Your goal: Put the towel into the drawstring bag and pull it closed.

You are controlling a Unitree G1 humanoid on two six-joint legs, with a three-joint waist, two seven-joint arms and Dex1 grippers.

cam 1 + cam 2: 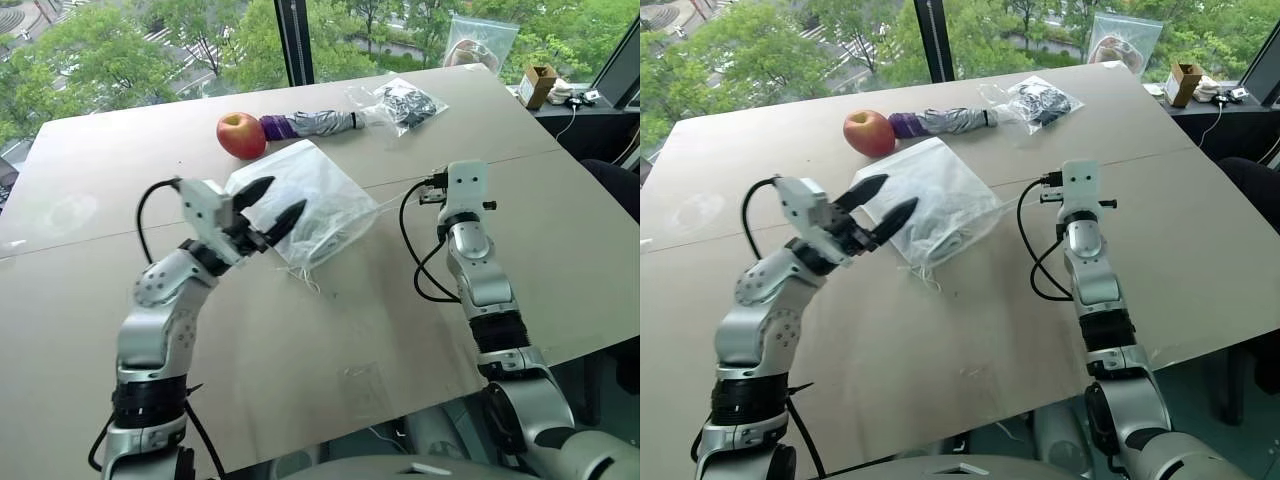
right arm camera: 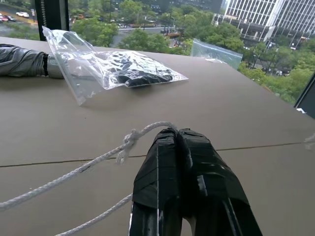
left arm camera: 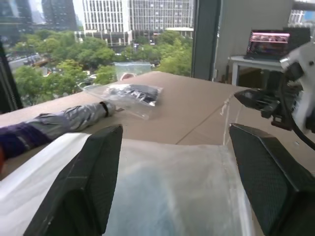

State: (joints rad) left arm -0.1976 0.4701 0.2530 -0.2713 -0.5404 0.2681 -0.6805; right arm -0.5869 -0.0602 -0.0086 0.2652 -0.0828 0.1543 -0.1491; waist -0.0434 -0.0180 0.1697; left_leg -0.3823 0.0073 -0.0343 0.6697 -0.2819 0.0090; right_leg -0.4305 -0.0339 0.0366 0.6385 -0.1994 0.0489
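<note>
On the tan table before the windows we find the drawstring bag lying mid-surface, a bluish form — the towel — showing through its fabric. Our right gripper is clenched on the bag's white cord; our left gripper hovers released beside the bag — red apple just behind.

Thin matt white fabric drawstring bag, twisted white cord; matt brown table; glossy clear plastic bag.
</note>
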